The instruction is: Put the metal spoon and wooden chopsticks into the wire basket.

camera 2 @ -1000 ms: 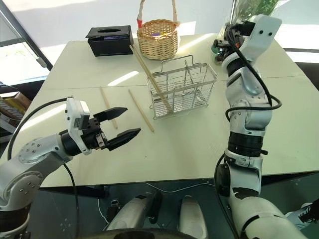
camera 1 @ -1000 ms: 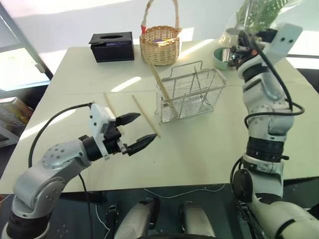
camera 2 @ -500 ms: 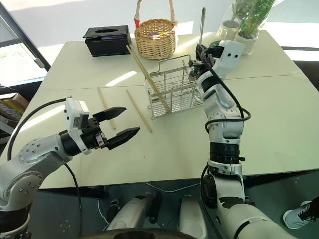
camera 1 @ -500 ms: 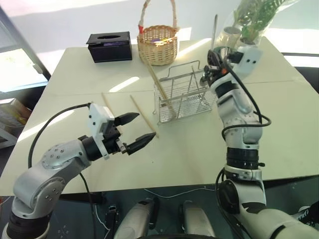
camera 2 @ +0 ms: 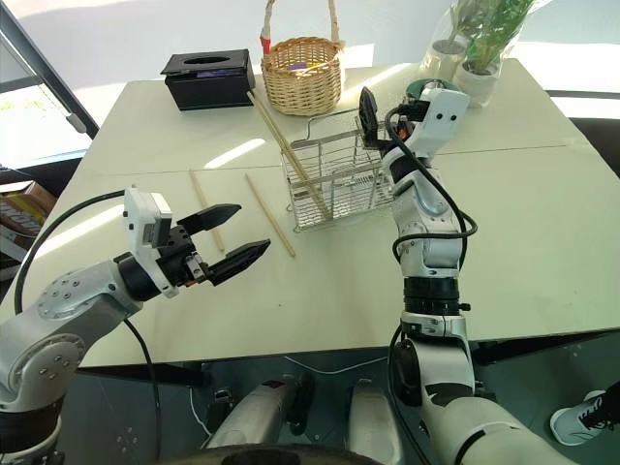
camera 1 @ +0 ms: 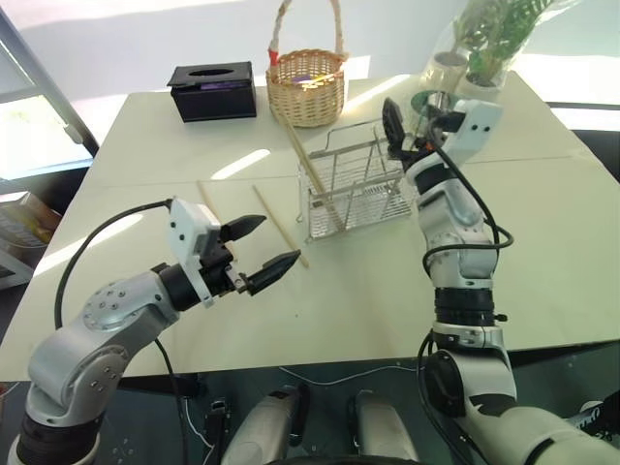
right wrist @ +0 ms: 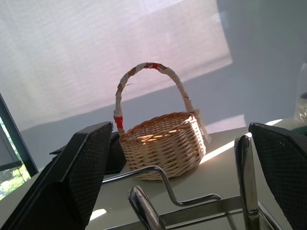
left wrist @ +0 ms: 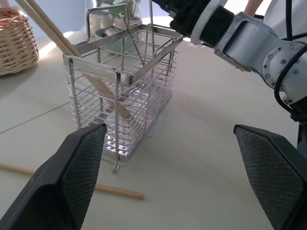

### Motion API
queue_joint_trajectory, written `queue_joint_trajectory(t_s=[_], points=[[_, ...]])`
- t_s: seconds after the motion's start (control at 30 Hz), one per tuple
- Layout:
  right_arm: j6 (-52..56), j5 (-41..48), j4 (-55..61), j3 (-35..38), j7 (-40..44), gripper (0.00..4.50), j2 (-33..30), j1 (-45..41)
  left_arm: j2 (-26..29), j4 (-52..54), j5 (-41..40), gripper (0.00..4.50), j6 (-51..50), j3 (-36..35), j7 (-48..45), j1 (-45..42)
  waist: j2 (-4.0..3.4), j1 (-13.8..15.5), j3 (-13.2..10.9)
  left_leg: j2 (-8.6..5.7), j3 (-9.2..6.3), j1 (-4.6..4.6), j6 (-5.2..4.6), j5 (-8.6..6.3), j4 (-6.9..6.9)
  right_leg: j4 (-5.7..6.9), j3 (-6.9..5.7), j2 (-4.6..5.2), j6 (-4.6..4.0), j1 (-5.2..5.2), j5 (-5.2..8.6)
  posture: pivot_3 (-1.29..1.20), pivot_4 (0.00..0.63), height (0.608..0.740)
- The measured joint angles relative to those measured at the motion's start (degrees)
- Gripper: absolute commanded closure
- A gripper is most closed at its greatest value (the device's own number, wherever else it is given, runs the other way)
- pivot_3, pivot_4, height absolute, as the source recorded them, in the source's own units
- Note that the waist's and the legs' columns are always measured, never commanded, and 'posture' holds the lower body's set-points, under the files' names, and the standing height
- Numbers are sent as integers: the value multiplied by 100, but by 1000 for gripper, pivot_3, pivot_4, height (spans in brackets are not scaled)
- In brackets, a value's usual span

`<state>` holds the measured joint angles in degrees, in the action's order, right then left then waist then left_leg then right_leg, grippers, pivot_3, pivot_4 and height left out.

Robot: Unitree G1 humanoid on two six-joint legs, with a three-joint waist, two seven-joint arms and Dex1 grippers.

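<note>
Task progress, with places given relative to the wire basket (camera 1: 356, 184). The metal spoon (left wrist: 132, 43) stands inside the wire basket, bowl down against the mesh floor and slim handle leaning up past the rim; its handle tip appears just in front of the right gripper (camera 2: 373, 121), which hangs directly above the basket's far end with its black fingers spread wide and nothing between them, so the spoon step can be judged complete. Of the wooden chopsticks, one pair (camera 1: 312, 170) is already lodged in the basket's near-left compartment, slanting up and out toward the wicker basket (camera 1: 310, 85) behind. Two further loose chopsticks (camera 1: 281, 226) lie flat on the table (camera 1: 387, 281) just to the left of the wire basket, near each other but apart from it. The left gripper (camera 1: 257, 247) hovers above the table near these sticks, jaws fully parted and empty. Remaining work, by this reading: lift the two lying sticks and drop them in.
</note>
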<state>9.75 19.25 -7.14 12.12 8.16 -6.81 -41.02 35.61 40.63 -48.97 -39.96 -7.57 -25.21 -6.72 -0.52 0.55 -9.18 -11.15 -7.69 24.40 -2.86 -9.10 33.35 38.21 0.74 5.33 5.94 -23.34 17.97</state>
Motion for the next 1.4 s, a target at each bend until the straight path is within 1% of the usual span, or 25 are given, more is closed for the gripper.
queue_joint_trajectory(t_s=[0.2,0.27,0.37,0.43,0.6,0.67,0.8,0.87,0.97,1.13,1.4], points=[[134,4,50,11,-48,34,-163,0,-83,-1,13,0,20,1,56,-12,0,2,0,0,0,0,-2,-1,-1,0,0,0,-1,0,0,0,150,740],[468,45,245,-6,-16,34,-362,-1,-146,-4,104,0,39,3,133,-6,0,6,0,0,0,0,-3,-2,-1,0,1,1,-1,-1,0,0,150,740],[1150,224,789,-46,187,34,-821,-32,-323,-85,295,0,83,4,313,63,0,16,0,0,0,1,-7,-4,-4,-2,1,2,-1,-1,0,0,150,740],[1976,462,1308,-190,506,34,-1395,-13,-529,-203,626,0,228,55,495,101,0,21,0,0,0,3,-9,-5,-4,-4,1,5,-2,-2,0,0,150,740],[3647,1285,2475,-210,1301,34,-2625,268,-1042,-633,1363,0,435,283,1008,138,16,25,-2,2,1,11,-18,-11,-2,-18,-1,10,-5,18,2,0,150,740],[4288,1768,2836,-132,1661,34,-3076,502,-1183,-821,1746,0,455,457,1270,101,27,21,-9,2,6,18,-23,-13,1,-22,-1,14,-4,24,2,0,150,740],[5185,2627,3268,159,2221,34,-3775,840,-1433,-1198,2613,0,447,983,1791,-212,34,17,-14,2,6,53,-45,-27,45,-22,-7,12,-1,10,1,0,150,740],[5407,2887,3324,254,2397,34,-3967,905,-1524,-1352,2919,0,506,1185,1872,-311,35,15,-14,2,6,65,-53,-32,60,-22,-9,11,5,7,-3,0,150,740],[5602,3177,3345,361,2655,34,-4213,974,-1812,-1689,3279,0,556,1469,1961,-524,42,33,-17,1,7,88,-55,-33,81,-26,-13,11,27,-5,-15,0,150,740],[5556,3162,3321,359,2869,34,-4397,1131,-2306,-2410,3662,0,742,1568,2102,-949,56,38,-26,1,8,95,-55,-33,92,-27,-16,13,38,-6,-21,0,150,740],[5219,2871,3192,102,2973,34,-4406,1232,-3017,-3540,4521,0,838,1610,2796,-1914,64,38,-31,0,7,100,-58,-34,99,-27,-18,12,52,-6,-29,0,150,740]])
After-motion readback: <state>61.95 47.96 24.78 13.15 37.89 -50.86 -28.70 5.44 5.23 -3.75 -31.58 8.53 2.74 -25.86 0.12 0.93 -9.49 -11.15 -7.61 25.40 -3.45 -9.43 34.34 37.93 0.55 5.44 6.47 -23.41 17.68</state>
